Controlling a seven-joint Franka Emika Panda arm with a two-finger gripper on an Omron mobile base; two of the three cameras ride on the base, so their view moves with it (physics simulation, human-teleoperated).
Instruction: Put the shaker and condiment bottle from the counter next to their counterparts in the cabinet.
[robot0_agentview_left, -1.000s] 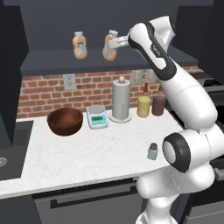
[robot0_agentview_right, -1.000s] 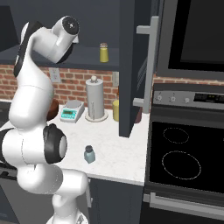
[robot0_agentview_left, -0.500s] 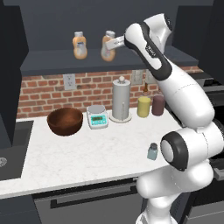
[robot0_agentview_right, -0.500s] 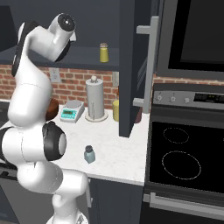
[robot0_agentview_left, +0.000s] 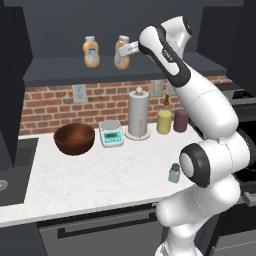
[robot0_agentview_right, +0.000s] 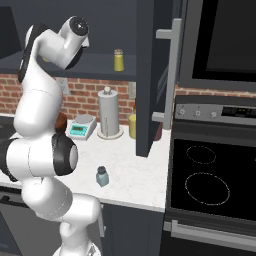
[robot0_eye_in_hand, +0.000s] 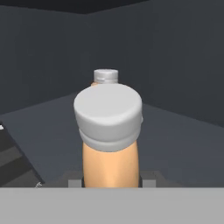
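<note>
My gripper (robot0_agentview_left: 128, 49) is shut on the condiment bottle (robot0_agentview_left: 121, 53), an orange-tan bottle with a pale cap, held upright at the level of the cabinet shelf (robot0_agentview_left: 70, 71). Just to its left stands its counterpart bottle (robot0_agentview_left: 90, 51). In the hand view the held condiment bottle (robot0_eye_in_hand: 111, 148) rises close up, with the counterpart's cap (robot0_eye_in_hand: 106, 75) showing right behind it. The slim yellow-green shaker (robot0_agentview_right: 118, 60) stands on the cabinet shelf (robot0_agentview_right: 100, 66). The squat teal-grey shaker (robot0_agentview_left: 174, 173) (robot0_agentview_right: 102, 176) sits on the white counter (robot0_agentview_left: 95, 182) near its front edge, beside the robot's body.
Along the brick wall stand a wooden bowl (robot0_agentview_left: 74, 138), a small scale (robot0_agentview_left: 111, 133), a paper towel holder (robot0_agentview_left: 138, 114), a yellow canister (robot0_agentview_left: 164, 121) and a dark canister (robot0_agentview_left: 180, 120). The open cabinet door (robot0_agentview_right: 151, 75) hangs right of the shelf. A stove (robot0_agentview_right: 200, 175) lies right of the counter.
The arm has carried the condiment bottle a little to the left, closer to the counterpart bottle on the shelf. The shaker on the counter has not moved.
</note>
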